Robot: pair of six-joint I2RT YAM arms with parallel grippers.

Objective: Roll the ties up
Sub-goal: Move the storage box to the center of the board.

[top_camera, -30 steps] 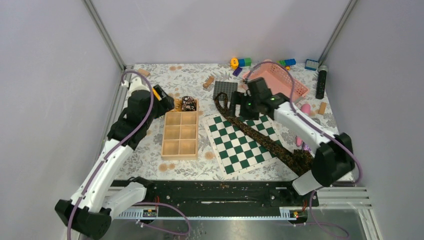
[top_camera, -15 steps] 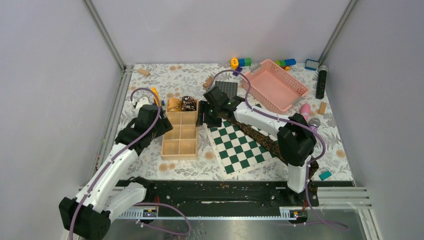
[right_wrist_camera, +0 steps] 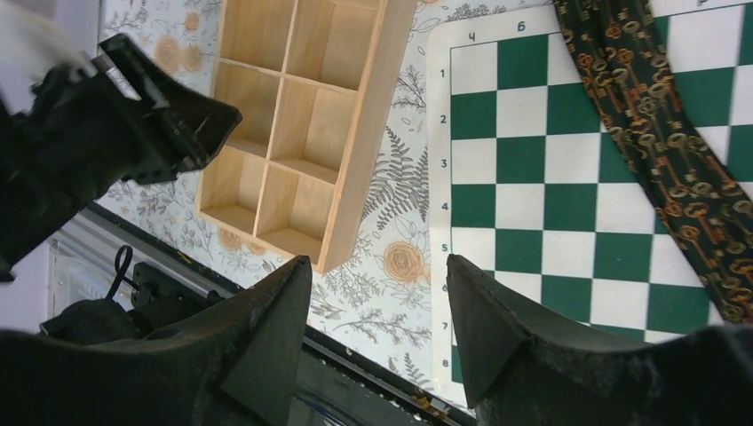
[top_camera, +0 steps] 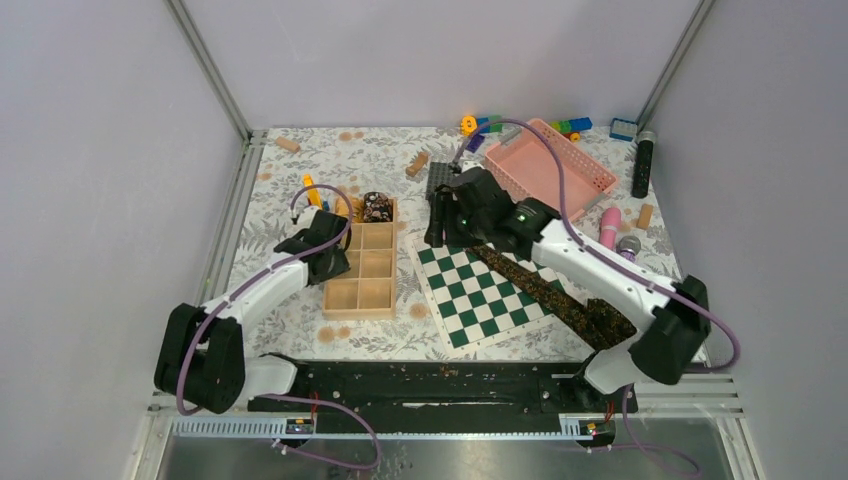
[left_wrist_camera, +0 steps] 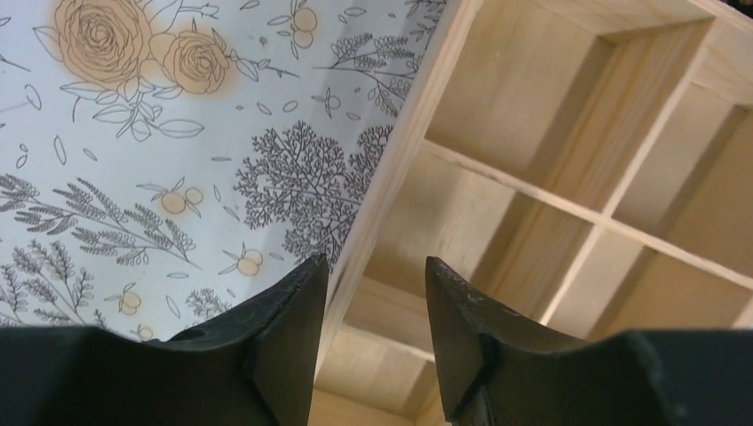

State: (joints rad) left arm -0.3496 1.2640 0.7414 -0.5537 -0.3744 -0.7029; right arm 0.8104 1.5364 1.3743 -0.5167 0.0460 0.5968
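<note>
Since a second ago, our left arm has folded back and the right tool has swung over the chessboard's far corner. Its wrist hides the patterned tie's far stretch; the rest crosses the board diagonally. Both tools stand apart, holding nothing, the left tool poised over the wooden box's wall. One coiled tie sits in a far compartment.

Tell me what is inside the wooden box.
One dark rolled tie sits in the far right cell of the box. The near cells are bare wood. The left arm overlaps the far left cell, so its contents cannot be told.
</note>
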